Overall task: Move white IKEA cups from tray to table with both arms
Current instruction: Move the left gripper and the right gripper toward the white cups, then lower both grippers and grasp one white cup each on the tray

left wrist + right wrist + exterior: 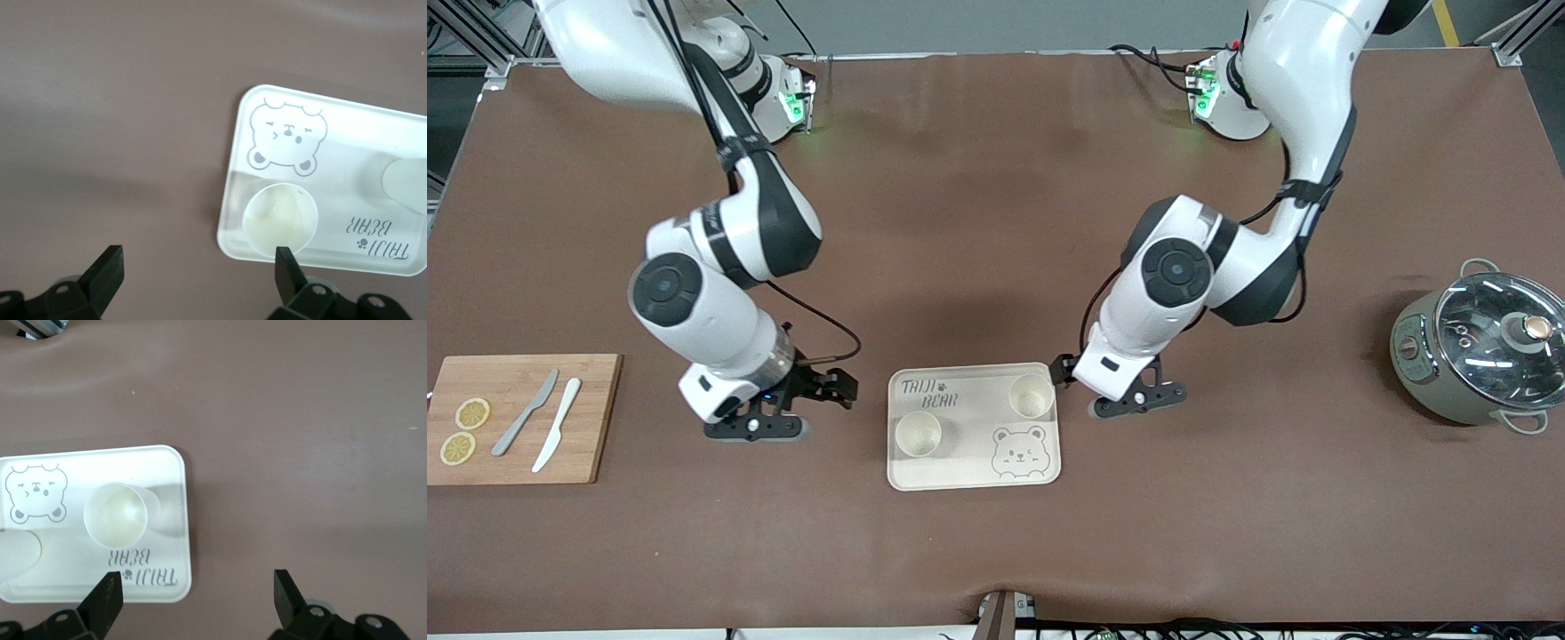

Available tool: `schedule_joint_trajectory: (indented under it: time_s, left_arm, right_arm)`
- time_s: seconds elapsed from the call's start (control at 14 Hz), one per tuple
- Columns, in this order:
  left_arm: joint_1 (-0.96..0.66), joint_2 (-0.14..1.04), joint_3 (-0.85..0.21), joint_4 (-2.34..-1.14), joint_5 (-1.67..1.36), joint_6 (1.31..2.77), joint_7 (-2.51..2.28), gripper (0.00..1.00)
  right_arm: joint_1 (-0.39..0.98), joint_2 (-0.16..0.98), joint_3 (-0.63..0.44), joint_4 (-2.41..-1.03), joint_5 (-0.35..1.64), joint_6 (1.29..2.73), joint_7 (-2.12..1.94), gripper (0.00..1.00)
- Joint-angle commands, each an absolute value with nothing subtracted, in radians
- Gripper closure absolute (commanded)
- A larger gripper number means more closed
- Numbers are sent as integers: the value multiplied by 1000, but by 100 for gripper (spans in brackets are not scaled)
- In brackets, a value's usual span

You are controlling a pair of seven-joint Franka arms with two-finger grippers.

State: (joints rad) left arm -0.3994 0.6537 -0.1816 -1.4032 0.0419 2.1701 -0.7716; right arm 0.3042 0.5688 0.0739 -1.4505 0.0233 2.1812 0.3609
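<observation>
Two white cups stand upright on the bear-printed tray. One cup is toward the right arm's end, the other cup is toward the left arm's end and farther from the front camera. My right gripper is open and empty, high over the table beside the tray's right-arm end. Its wrist view shows its gripper, the tray and the nearer cup. My left gripper is open and empty, high beside the tray's other end. Its wrist view shows its gripper, the tray and its cup.
A wooden cutting board with two lemon slices and two knives lies at the right arm's end. A grey pot with a glass lid stands at the left arm's end.
</observation>
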Motion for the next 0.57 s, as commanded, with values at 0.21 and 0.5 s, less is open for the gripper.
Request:
schedule_joint_trajectory:
  time_s: [0.21, 0.5]
  left_arm:
    - [-429, 744, -172, -1376, 32, 2253, -781, 0]
    - [-448, 790, -164, -1376, 35, 2295, -790, 0]
  right_arm:
    - [351, 693, 60, -1382, 9, 2305, 394, 0]
    - [373, 762, 58, -1382, 2, 2403, 394, 0]
